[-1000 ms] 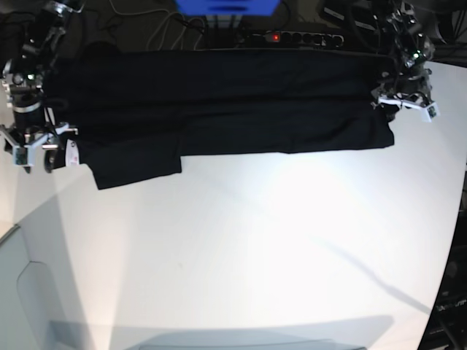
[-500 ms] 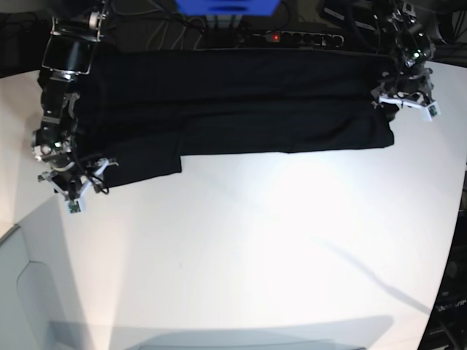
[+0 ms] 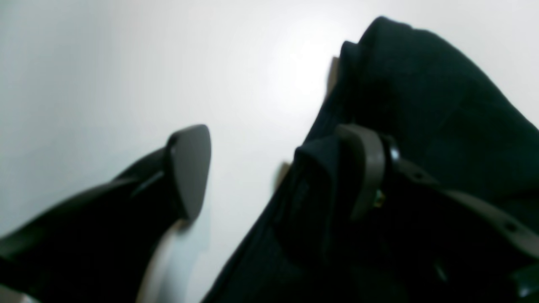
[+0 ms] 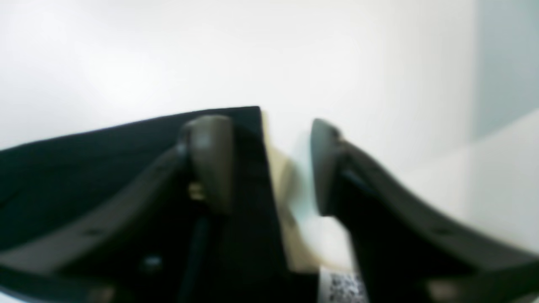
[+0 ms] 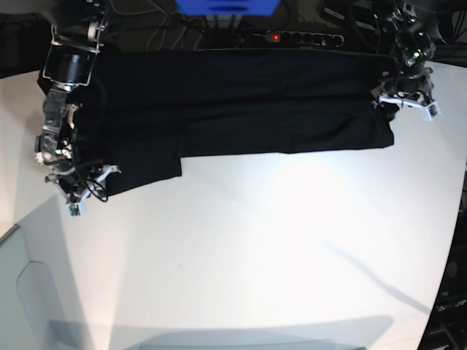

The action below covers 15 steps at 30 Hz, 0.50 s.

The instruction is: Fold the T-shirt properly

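Observation:
The black T-shirt (image 5: 233, 109) lies spread in a long band along the far side of the white table (image 5: 255, 240). My right gripper (image 5: 82, 188) is at the shirt's near left corner. In the right wrist view this gripper (image 4: 269, 164) is open, one finger lying over the T-shirt (image 4: 84, 168) and the other over bare table, with the cloth's edge between them. My left gripper (image 5: 405, 102) sits at the shirt's right end. In the left wrist view it (image 3: 278, 168) stands wide open, one finger on the bunched T-shirt (image 3: 442, 105), the other on the table.
A power strip (image 5: 292, 36) with a red light and cables lies behind the shirt, beside a blue object (image 5: 226, 6). The table's edge runs diagonally at the lower left, with grey floor (image 5: 29, 292) beyond it. A dark edge borders the right side.
My right arm swung in from the table's left edge to the shirt's near left corner, and its jaws stayed about as open. The left arm and the shirt stayed put.

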### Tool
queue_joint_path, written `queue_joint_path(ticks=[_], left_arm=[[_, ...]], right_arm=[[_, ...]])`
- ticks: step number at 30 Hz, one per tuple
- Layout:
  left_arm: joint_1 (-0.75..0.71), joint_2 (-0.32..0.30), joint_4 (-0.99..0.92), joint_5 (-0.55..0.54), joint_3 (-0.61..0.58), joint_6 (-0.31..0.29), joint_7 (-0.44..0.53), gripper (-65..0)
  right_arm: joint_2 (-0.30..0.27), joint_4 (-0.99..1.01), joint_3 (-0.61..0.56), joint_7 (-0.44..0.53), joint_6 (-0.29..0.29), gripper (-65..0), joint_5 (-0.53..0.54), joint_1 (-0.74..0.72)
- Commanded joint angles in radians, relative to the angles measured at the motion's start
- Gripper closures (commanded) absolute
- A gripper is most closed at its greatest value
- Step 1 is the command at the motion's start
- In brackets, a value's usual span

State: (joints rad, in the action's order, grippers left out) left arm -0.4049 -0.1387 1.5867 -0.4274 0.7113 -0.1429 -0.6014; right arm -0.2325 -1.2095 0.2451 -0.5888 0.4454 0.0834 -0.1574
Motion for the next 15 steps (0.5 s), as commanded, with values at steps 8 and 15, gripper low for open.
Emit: queue_joint_path(ticks=[8, 15], left_arm=[[-0.001, -0.012, 0.016, -0.001, 0.000, 0.001, 0.004, -43.7], [-0.001, -0.012, 0.016, -0.004, 0.005, 0.001, 0.004, -43.7]], right_arm=[[-0.012, -0.017, -0.002, -0.040, 0.008, 0.0, -0.037, 0.002], [-0.006, -0.295, 0.003, -0.079, 0.008, 0.0, -0.032, 0.103]])
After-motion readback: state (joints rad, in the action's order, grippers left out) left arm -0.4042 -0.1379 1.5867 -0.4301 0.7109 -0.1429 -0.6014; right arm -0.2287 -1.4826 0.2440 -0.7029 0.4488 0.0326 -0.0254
